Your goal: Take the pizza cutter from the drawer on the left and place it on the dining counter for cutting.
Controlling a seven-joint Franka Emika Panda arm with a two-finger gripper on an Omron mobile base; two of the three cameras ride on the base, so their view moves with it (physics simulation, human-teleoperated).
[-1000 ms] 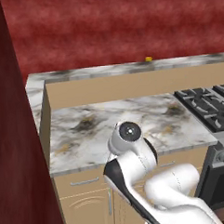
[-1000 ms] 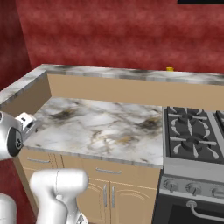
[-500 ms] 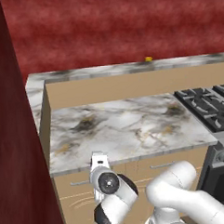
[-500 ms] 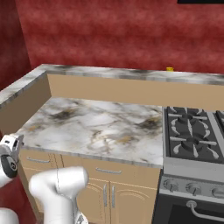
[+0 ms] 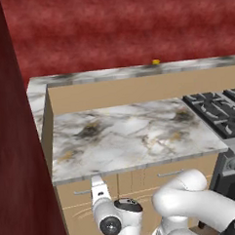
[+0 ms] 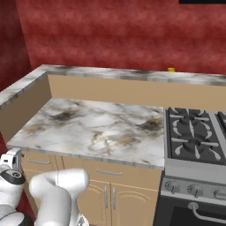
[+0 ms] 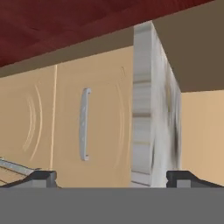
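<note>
The pizza cutter is, by my judgement, inside the shut drawer [image 7: 107, 131] at the near left, since the drawer front sits flush under the worktop edge and nothing has been brought out. So the task is at its very start. The drawer has to be pulled open, the cutter lifted out, and then carried to the far side and set down. The claw [image 7: 113, 179] is nearest. It hangs low in front of the cabinet face, just short of the drawer, with its two fingers spread as wide apart as they go, holding nothing and touching nothing. The hand is rolled on its side, so the drawer's silver bar handle [image 7: 84, 124] looks upright in the hand view, a little left of the middle of the gap between the fingers. The next move seems to be to close in on that bar. Above the drawer lies the marble worktop [image 5: 130, 133], with the stove [image 5: 217, 114] to its right. Behind them rises a tan panel topped by the dining counter [image 5: 102, 75], where a small yellow cup [image 5: 156, 62] stands near the far edge. Beyond that is the red wall [image 5: 114, 27].
</note>
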